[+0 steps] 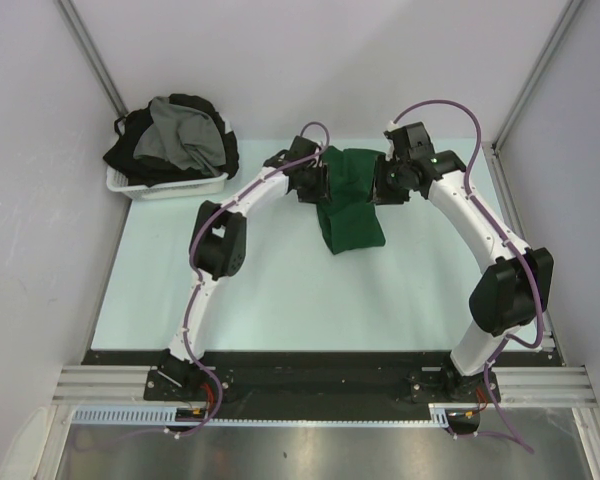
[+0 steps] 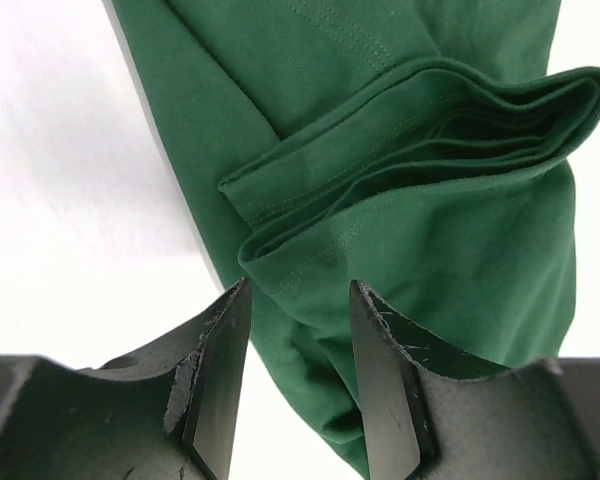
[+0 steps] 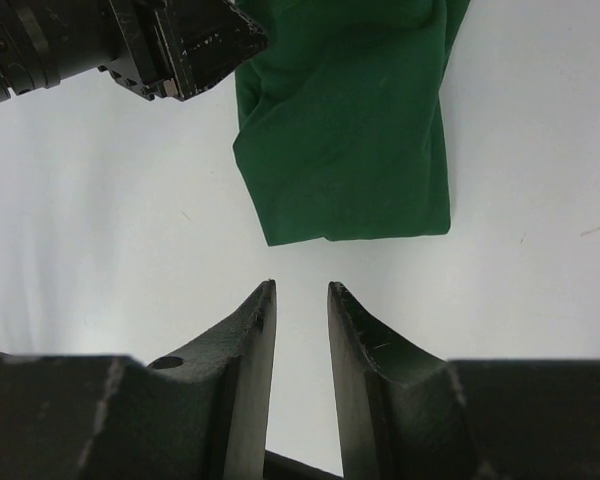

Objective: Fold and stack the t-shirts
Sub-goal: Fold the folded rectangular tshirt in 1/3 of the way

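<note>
A dark green t-shirt (image 1: 350, 205) lies folded into a narrow stack of layers on the pale table, mid-back. My left gripper (image 1: 315, 185) is at its left edge. In the left wrist view the jaws (image 2: 298, 290) stand apart, with the shirt's folded edge (image 2: 430, 230) lying between and beyond them. My right gripper (image 1: 385, 188) is at the shirt's right side. In the right wrist view it (image 3: 302, 288) is slightly open over bare table, just short of the shirt (image 3: 350, 130). A grey t-shirt (image 1: 185, 135) and black t-shirts (image 1: 130, 155) are heaped in the basket.
A white plastic basket (image 1: 170, 190) stands at the back left corner by the wall. Metal frame posts rise at the back left and right. The left gripper's body (image 3: 180, 50) shows in the right wrist view beside the shirt.
</note>
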Action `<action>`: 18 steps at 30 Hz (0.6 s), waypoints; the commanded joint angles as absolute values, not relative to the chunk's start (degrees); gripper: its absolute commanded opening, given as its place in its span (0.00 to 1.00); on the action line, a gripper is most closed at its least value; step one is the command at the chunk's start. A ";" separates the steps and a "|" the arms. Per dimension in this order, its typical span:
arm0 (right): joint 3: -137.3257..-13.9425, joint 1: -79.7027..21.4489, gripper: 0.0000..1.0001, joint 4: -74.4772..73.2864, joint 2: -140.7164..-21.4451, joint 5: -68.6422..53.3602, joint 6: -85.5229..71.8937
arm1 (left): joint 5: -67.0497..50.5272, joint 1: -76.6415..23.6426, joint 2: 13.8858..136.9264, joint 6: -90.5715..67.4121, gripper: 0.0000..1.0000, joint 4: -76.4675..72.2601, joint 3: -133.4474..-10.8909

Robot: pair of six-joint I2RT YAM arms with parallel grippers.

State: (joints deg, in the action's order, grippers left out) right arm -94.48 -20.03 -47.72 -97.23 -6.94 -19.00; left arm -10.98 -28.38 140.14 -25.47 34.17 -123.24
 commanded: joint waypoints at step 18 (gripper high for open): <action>-93.60 -19.78 0.32 -47.81 -95.18 -6.33 -18.37 | -8.70 -28.83 141.32 -23.55 0.52 35.86 -127.53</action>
State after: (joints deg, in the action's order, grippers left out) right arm -93.56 -19.97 -47.77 -97.23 -6.92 -18.96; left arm -9.13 -28.49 140.51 -24.82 35.99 -124.42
